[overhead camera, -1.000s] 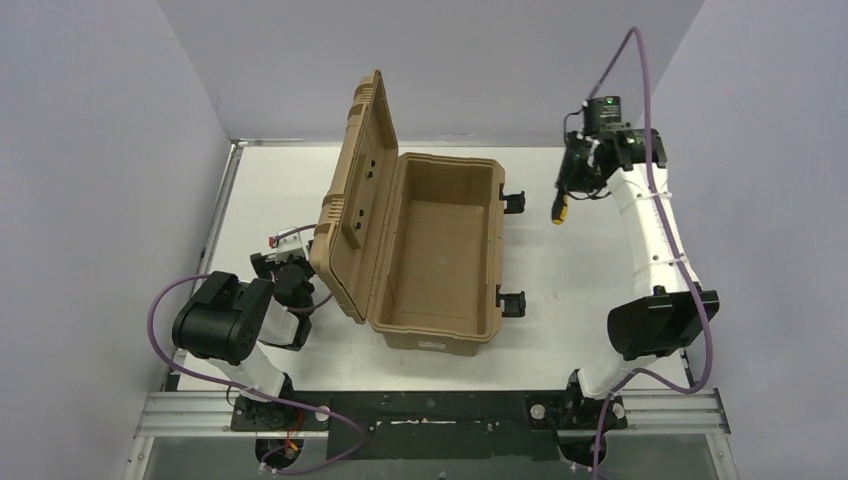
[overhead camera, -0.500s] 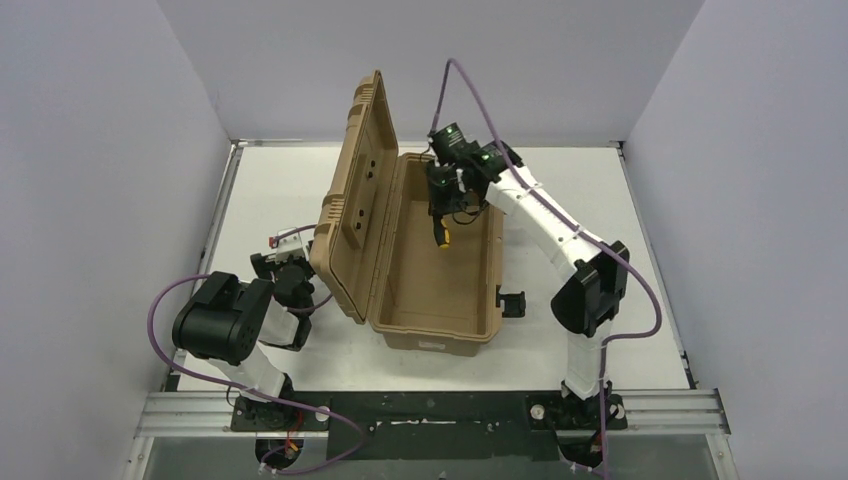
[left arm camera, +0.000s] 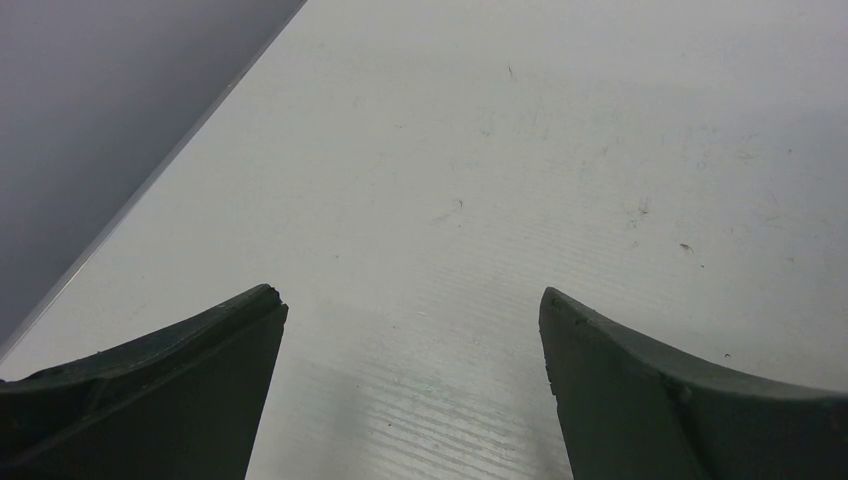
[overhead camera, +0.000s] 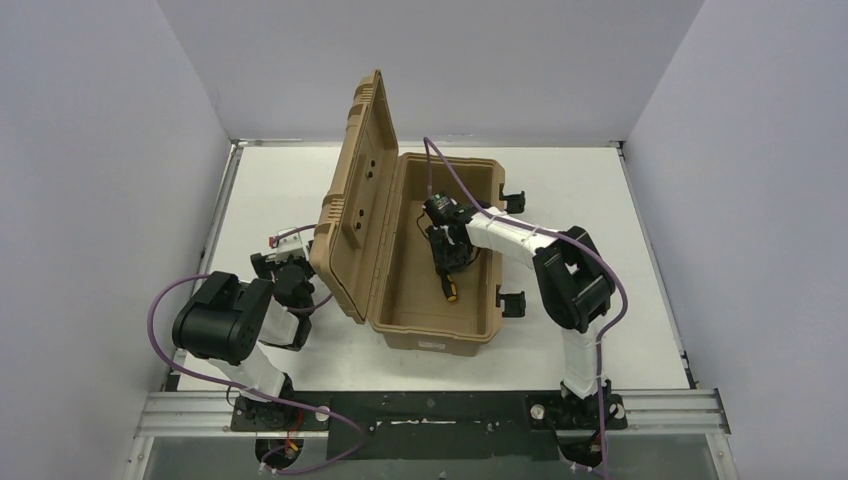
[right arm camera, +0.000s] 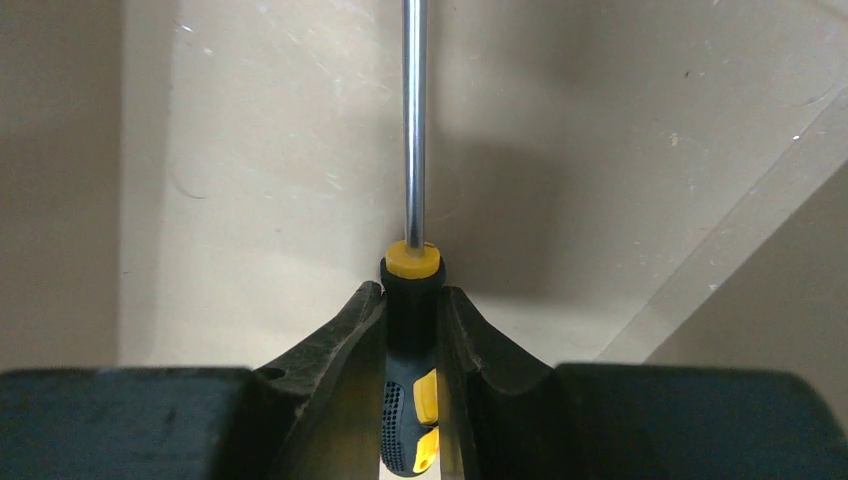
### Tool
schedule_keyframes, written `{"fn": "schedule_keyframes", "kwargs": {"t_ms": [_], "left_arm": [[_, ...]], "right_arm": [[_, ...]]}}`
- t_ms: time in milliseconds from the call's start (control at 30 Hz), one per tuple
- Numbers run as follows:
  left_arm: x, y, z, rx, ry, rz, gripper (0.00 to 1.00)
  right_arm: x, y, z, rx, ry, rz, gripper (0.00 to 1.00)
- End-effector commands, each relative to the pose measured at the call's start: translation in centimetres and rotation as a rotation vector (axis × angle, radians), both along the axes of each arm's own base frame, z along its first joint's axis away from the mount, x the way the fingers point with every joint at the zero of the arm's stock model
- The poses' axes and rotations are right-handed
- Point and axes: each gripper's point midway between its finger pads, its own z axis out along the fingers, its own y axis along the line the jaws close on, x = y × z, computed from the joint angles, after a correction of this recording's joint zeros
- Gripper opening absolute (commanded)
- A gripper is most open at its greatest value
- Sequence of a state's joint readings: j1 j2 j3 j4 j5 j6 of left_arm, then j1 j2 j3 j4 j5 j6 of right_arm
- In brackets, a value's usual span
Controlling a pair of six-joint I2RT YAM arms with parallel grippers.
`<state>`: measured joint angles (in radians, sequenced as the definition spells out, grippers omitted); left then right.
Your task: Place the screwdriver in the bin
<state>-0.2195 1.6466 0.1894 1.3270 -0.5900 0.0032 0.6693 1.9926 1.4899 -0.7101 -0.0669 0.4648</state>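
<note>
The tan bin (overhead camera: 436, 336) stands open mid-table, its ribbed lid (overhead camera: 355, 200) upright on the left. My right gripper (overhead camera: 444, 262) reaches down inside the bin and is shut on the screwdriver (overhead camera: 450, 290), whose yellow end points toward the near wall. In the right wrist view the fingers (right arm camera: 345, 330) clamp the black-and-yellow handle (right arm camera: 412, 265), and the shiny shaft (right arm camera: 414, 120) runs out over the bin's floor (right arm camera: 280, 200). Whether it touches the floor I cannot tell. My left gripper (left arm camera: 410, 300) hangs open over bare table, left of the lid.
Two black latches (overhead camera: 513, 200) (overhead camera: 512, 303) stick out from the bin's right side. The left arm (overhead camera: 225, 325) sits folded close to the lid's outer face. Grey walls close in the white table (overhead camera: 640, 260) on three sides.
The right arm has swung from the far right of the table to over the bin and has lowered the screwdriver down inside it. The left arm has stayed still.
</note>
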Motion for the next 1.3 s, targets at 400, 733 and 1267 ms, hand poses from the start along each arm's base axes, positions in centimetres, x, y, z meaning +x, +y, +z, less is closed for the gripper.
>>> {"fn": "schedule_keyframes", "kwargs": {"t_ms": [400,733,1267], "left_arm": [[0.6,0.0,1.3,-0.021,-0.054,0.002,0.97],[0.6,0.0,1.3,-0.021,-0.055,0.002,0.97],[0.5,0.0,1.4,-0.021,-0.055,0.002,0.97]], "right_arm": [[3.4,0.4,2.8,0.005,-0.158,-0.054,0.57],[6.3,1.1,12.8,0.124,-0.357,0.016,0.99],[9.4,-16.4,21.8,0.017,-0.925,-0.254,1.00]]}}
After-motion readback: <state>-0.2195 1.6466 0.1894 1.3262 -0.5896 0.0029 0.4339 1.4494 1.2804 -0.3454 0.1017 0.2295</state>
